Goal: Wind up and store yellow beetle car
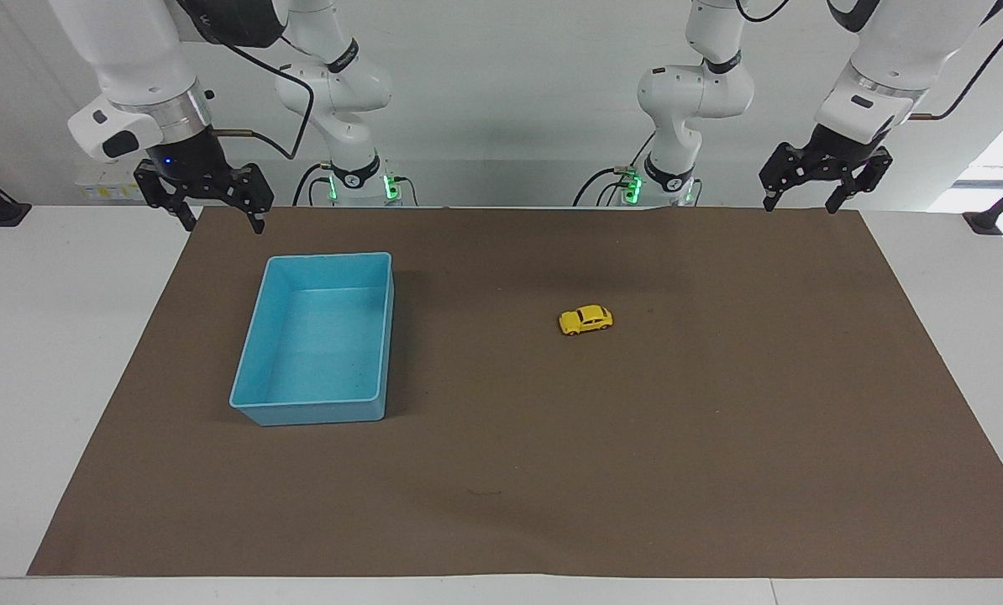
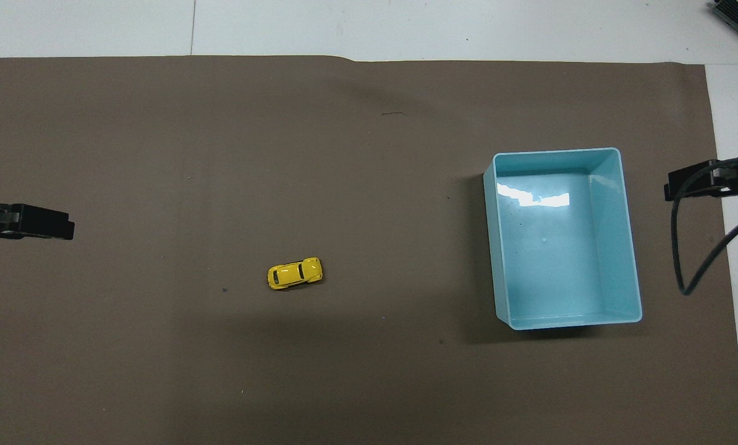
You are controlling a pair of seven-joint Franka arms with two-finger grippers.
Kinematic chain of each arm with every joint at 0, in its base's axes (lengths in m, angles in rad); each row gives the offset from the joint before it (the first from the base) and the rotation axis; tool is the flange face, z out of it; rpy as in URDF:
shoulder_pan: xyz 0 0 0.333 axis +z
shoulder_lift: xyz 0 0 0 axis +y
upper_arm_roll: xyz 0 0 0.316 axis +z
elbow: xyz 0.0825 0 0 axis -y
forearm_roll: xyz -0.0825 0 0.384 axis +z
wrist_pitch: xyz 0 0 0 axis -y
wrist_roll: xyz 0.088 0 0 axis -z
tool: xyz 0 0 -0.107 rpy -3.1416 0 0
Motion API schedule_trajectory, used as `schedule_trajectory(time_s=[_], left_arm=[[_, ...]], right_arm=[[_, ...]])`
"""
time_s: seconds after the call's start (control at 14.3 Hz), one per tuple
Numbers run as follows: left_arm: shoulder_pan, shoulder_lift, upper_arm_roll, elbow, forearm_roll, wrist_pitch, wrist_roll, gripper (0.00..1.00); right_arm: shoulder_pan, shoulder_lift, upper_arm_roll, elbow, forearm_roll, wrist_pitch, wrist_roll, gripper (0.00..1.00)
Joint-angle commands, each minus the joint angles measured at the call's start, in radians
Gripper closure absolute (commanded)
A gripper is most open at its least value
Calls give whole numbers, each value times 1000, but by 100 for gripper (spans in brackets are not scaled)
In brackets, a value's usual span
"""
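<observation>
Car sits closer to the left arm, nothing touched yet.

The yellow beetle car (image 1: pixel 586 320) lies lengthwise along the brown mat (image 1: pixel 636 470), well apart from the light blue bin (image 1: pixel 254 349). Left gripper (image 1: pixel 804 202) and right gripper (image 1: pixel 220 217) both hang spread and empty above the mat's left and right sides.

No readable text, label or number appears on anything here.
</observation>
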Motion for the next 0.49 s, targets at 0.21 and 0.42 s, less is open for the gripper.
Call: schedule_trajectory(time_s=[0.21,0.42], left_arm=[[16,-3,-8,7,-6,-8,15,0],[16,-5,-8,5,-6,-15,14,0]], right_arm=[[-8,-14,5,-17,-4,1,-23,0],[-8,-14,5,-17,-5,1,-23,0]])
